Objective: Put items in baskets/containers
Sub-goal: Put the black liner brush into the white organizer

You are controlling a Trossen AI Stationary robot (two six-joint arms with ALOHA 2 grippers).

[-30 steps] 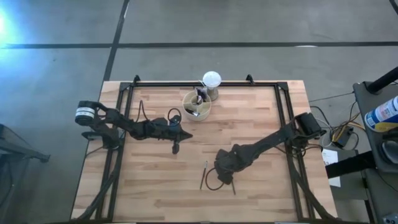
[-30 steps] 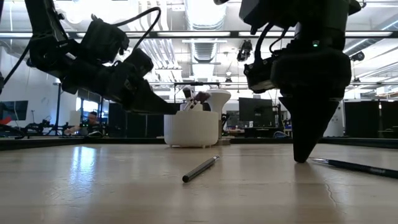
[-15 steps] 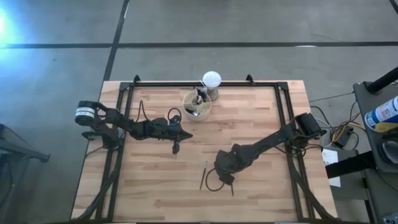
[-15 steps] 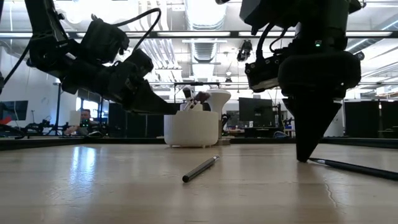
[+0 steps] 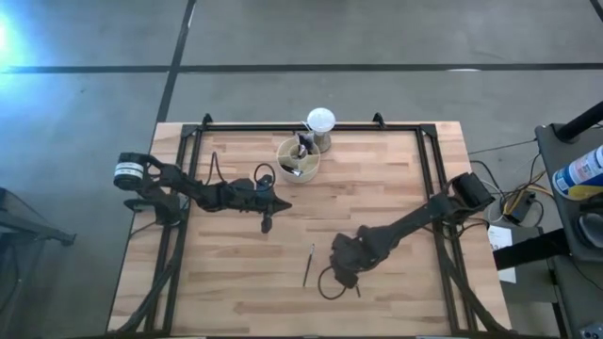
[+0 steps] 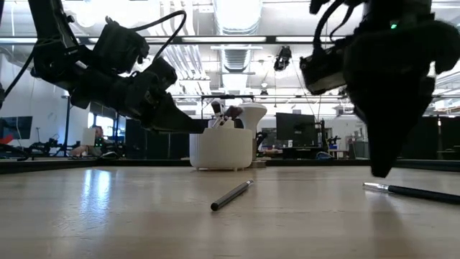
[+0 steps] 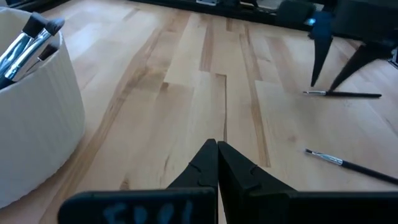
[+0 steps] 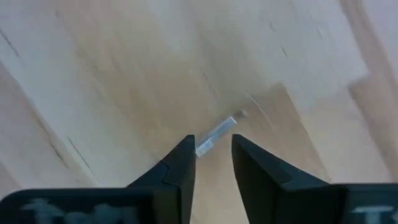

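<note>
The cream cup stands at the table's far middle with several brushes upright in it. Two dark brushes lie flat on the wood. One is mid-table. The other lies under my right gripper. That gripper points down, open by a narrow gap, its fingertips on either side of this brush's silver ferrule, just above it. My left gripper is shut and hovers beside the cup.
A white ball on a small stand sits behind the cup at the far edge. A black rail frame runs along the table's far and side edges. Bare wood lies at the near left and far right.
My right gripper has moved a little toward the table's near edge and risen slightly off the wood, staying over the brush's end. The brushes, the cup and my left arm have kept their places.
</note>
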